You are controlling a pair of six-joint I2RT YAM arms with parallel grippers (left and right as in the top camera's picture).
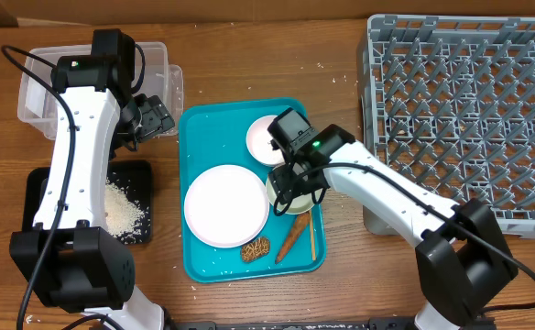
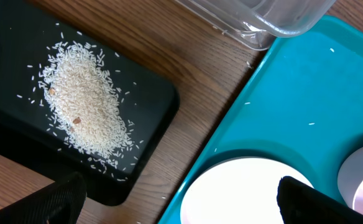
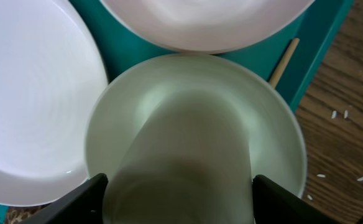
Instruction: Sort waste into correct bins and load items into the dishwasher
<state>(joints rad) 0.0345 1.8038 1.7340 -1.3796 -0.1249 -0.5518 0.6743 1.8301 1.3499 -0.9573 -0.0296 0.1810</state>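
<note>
The right claw (image 3: pixel 180 186) hangs partly open over the round pale green bowl (image 3: pixel 194 112). It has one finger out at each side and it is closing on a cup between them. The bowl sits on the flat teal plastic tray (image 1: pixel 203 124). It is at 3 o'clock from the big round white plate (image 1: pixel 226 205) and at 6 o'clock from the small white bowl (image 1: pixel 260 139). The three rims look packed tight together.

That tight fit is the main worry. The bowl is much wider than the open claw, so a finger could land on the rim and not go past it. The finger on the 9 o'clock side could also bump the big plate and push it. The bowl looks smooth (and likely slippery), so a weak pinch on one edge could let it tip or slide out. That would matter most on the way to the grey plastic dish rack (image 1: pixel 469 119) at 3 o'clock from the tray. The thin wooden stick (image 1: pixel 311 234) lies near the bowl at 5 o'clock and could get knocked off the tray.

The left claw (image 2: pixel 181 190) is open and empty. It hangs beside the teal tray, near the flat black tray (image 2: pixel 150 99) that holds a pile of white rice (image 2: pixel 82 106). If it reaches in now, the two arms could bump.
</note>
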